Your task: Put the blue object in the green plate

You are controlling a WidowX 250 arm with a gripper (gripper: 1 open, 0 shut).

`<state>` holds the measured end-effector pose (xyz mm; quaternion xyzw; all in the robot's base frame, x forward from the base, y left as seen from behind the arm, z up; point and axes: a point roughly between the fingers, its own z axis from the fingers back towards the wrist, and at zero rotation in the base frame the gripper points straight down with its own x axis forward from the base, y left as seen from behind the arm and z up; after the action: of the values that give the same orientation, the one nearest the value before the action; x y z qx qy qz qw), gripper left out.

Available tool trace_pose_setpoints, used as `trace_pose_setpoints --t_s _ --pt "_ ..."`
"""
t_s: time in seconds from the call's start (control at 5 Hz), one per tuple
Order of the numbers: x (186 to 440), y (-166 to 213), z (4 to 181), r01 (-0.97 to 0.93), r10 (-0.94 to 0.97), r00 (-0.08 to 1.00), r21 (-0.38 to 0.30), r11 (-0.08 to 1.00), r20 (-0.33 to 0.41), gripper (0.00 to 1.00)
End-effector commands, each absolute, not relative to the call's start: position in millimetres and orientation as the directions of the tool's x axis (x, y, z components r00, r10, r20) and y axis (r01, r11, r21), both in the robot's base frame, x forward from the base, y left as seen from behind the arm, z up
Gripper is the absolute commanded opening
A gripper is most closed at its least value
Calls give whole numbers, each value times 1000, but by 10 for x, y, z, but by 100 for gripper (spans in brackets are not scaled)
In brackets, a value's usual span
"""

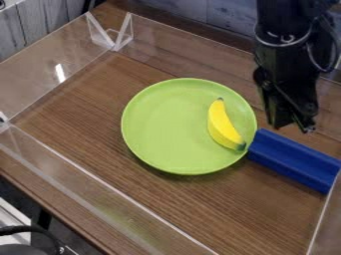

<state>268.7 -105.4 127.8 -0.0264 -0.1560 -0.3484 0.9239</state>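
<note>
The blue object, a long flat deep-blue block, lies on the wooden table at the right. Its upper left end is close to the rim of the green plate. My black gripper points steeply down just above that end of the block, right of the plate. Its dark fingers blur together, so the gap between them is unclear, and nothing shows held. The block rests on the table, outside the plate.
A yellow banana lies on the right side of the plate. Clear plastic walls box in the table, with a folded clear piece at the back left.
</note>
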Motion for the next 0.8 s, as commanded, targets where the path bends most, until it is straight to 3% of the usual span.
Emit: trace_pose_setpoints --t_s 0.0,0.6 --pt "2692 -1107 1431 655 -630 679 75 752 377 0" --pt "2702 -1175 1354 656 -610 666 53 753 430 0"
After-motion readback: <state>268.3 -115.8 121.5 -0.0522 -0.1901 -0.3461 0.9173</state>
